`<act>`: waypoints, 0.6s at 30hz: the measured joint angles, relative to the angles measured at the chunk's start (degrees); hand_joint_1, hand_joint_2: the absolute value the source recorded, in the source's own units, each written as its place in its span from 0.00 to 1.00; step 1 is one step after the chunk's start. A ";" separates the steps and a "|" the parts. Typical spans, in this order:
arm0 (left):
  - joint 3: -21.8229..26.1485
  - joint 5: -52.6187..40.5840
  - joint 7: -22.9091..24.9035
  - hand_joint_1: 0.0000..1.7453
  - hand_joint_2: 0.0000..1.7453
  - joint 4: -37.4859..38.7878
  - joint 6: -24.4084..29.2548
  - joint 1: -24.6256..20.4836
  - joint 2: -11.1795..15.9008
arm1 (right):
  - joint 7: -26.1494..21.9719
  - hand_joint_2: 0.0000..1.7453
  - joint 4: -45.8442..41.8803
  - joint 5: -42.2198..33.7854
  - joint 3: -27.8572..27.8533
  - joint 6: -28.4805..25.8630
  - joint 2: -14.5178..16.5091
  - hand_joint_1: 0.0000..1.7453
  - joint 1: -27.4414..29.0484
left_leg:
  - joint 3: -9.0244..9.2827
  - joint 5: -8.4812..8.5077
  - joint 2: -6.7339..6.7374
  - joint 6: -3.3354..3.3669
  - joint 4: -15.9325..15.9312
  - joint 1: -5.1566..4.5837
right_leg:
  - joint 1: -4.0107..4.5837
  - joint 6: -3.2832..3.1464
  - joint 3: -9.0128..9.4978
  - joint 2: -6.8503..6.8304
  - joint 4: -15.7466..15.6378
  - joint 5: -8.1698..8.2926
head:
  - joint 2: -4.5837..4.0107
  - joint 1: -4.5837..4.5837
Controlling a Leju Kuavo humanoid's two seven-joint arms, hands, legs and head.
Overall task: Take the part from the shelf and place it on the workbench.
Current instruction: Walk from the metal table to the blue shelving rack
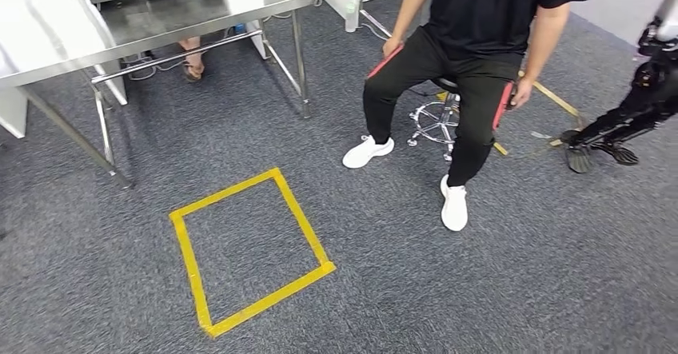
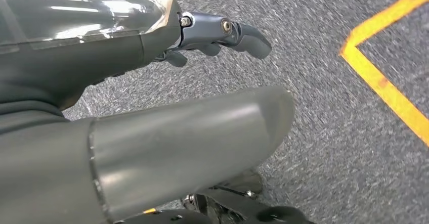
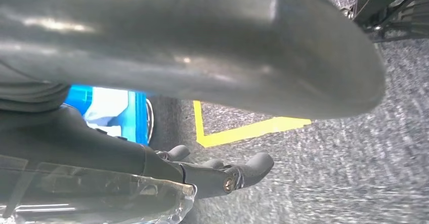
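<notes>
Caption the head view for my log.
Seated person on a stool beside a steel table and yellow tape square.

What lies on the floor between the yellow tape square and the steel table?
In the head view, only bare grey carpet lies between the tape square and the table.

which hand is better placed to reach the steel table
Left, probably: the steel table stands on the robot's left side, and the left hand hangs over the carpet holding nothing.
</notes>
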 joint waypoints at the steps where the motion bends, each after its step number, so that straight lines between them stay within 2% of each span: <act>1: 0.00 0.01 0.01 0.00 0.00 0.00 0.14 0.01 -0.01 | 0.02 0.00 0.00 0.09 0.00 0.04 -0.02 0.00 0.05 | 1.06 1.85 -0.40 0.43 -2.31 -0.09 | 0.16 -0.03 0.07 0.75 0.01 0.04 | 0.00 -0.01; 2: 0.00 0.01 0.02 0.00 0.00 0.00 0.29 0.02 -0.01 | -0.01 0.00 0.00 0.22 0.00 0.09 -0.03 0.00 0.08 | 2.80 4.12 -1.48 0.99 -6.02 -0.17 | 0.24 -0.05 0.15 1.50 0.02 0.07 | 0.00 0.00; 3: 0.01 0.02 0.01 0.00 0.00 0.00 0.44 0.04 0.07 | -0.10 0.00 0.00 0.32 0.00 0.19 0.02 0.00 0.07 | 4.48 5.87 -3.25 1.60 -9.67 -0.23 | 0.40 0.00 0.15 2.15 0.09 0.13 | 0.00 0.02; 4: 0.01 0.02 -0.02 0.00 0.00 0.01 0.56 0.08 0.09 | -0.20 0.00 0.00 0.42 0.00 0.29 0.04 0.00 -0.02 | 5.81 6.95 -4.79 1.98 -12.69 -0.30 | 0.51 0.09 -0.02 2.81 0.17 0.23 | 0.00 0.04; 5: 0.01 0.01 -0.04 0.00 0.00 0.02 0.64 0.12 0.12 | -0.33 0.00 0.00 0.48 0.00 0.39 0.07 0.00 -0.10 | 6.50 7.33 -5.91 2.21 -14.40 -0.43 | 0.44 0.35 -0.34 3.45 0.22 0.38 | 0.00 0.05; 6: 0.01 0.01 -0.05 0.00 0.00 0.03 0.70 0.16 0.09 | -0.42 0.00 0.00 0.50 0.00 0.46 0.08 0.00 -0.15 | 6.66 7.24 -6.12 2.29 -15.00 -0.63 | 0.35 0.74 -0.73 4.17 0.20 0.63 | 0.00 0.05; 7: 0.01 -0.01 -0.04 0.00 0.00 0.04 0.72 0.17 -0.04 | -0.46 0.00 0.00 0.51 0.00 0.49 0.04 0.00 -0.13 | 6.75 7.33 -5.45 2.27 -15.40 -0.82 | 0.20 1.18 -1.20 4.93 0.06 0.92 | 0.00 0.04; 8: 0.01 -0.02 0.01 0.00 0.00 0.04 0.72 0.14 -0.13 | -0.49 0.00 0.00 0.52 0.00 0.49 0.01 0.00 -0.06 | 6.81 7.65 -4.60 2.35 -15.77 -0.88 | 0.06 1.56 -1.58 4.92 0.22 1.03 | 0.00 0.04; 9: 0.02 -0.04 0.06 0.00 0.00 0.04 0.72 0.12 -0.25 | -0.49 0.00 0.00 0.52 0.00 0.49 -0.02 0.00 -0.01 | 6.94 7.98 -3.74 2.53 -16.28 -0.85 | 0.16 1.74 -2.19 3.93 0.99 0.68 | 0.00 0.15; 10: 0.02 -0.07 0.12 0.00 0.00 0.04 0.72 0.12 -0.32 | -0.49 0.00 0.00 0.52 0.00 0.48 -0.02 0.00 0.00 | 7.07 8.31 -2.82 2.69 -16.75 -0.78 | 0.28 1.73 -3.22 2.35 2.80 -0.26 | 0.00 0.28; 12: 0.02 -0.09 0.28 0.00 0.00 0.05 0.71 0.20 -0.39 | -0.48 0.00 0.00 0.52 0.00 0.44 0.00 0.00 -0.08 | 7.13 8.55 -0.80 2.94 -17.16 -0.85 | 0.33 1.52 -6.56 -0.94 9.59 -3.46 | 0.00 0.55; 13: 0.02 -0.09 0.38 0.00 0.00 0.05 0.69 0.23 -0.39 | -0.45 0.00 0.00 0.52 0.00 0.40 0.02 0.00 -0.10 | 7.06 8.57 0.26 2.96 -17.13 -0.95 | 0.23 1.62 -8.24 -1.56 13.20 -4.85 | 0.00 0.59; 14: 0.02 -0.09 0.49 0.00 0.00 0.06 0.67 0.26 -0.40 | -0.40 0.00 0.00 0.53 0.00 0.35 0.01 0.00 -0.07 | 6.98 8.56 1.28 2.95 -17.12 -1.03 | 0.11 1.92 -9.18 -1.86 15.50 -5.56 | 0.00 0.60; 15: 0.02 -0.09 0.58 0.00 0.00 0.07 0.66 0.27 -0.42 | -0.33 0.00 0.00 0.53 0.00 0.29 0.01 0.00 0.00 | 6.95 8.55 2.20 2.94 -17.10 -1.06 | -0.02 2.39 -8.97 -2.06 15.73 -5.44 | 0.00 0.60; 16: 0.02 -0.10 0.65 0.00 0.00 0.07 0.65 0.26 -0.46 | -0.23 0.00 0.00 0.54 0.00 0.22 -0.01 0.00 0.07 | 6.96 8.52 2.99 2.89 -17.09 -1.06 | -0.13 2.96 -7.49 -2.38 13.56 -4.52 | 0.00 0.62; 17: 0.02 -0.12 0.71 0.00 0.00 0.06 0.65 0.24 -0.54 | -0.13 0.00 0.00 0.55 0.00 0.16 -0.04 0.00 0.11 | 7.05 8.46 3.71 2.77 -17.04 -1.07 | -0.26 3.49 -4.95 -3.29 9.46 -3.15 | 0.00 0.62; 18: 0.02 -0.14 0.75 0.00 0.00 0.05 0.66 0.22 -0.58 | -0.07 0.00 0.00 0.56 0.00 0.12 -0.04 0.00 0.07 | 7.14 8.32 4.35 2.55 -16.95 -1.21 | -0.26 3.70 -2.45 -4.70 5.24 -1.94 | 0.00 0.62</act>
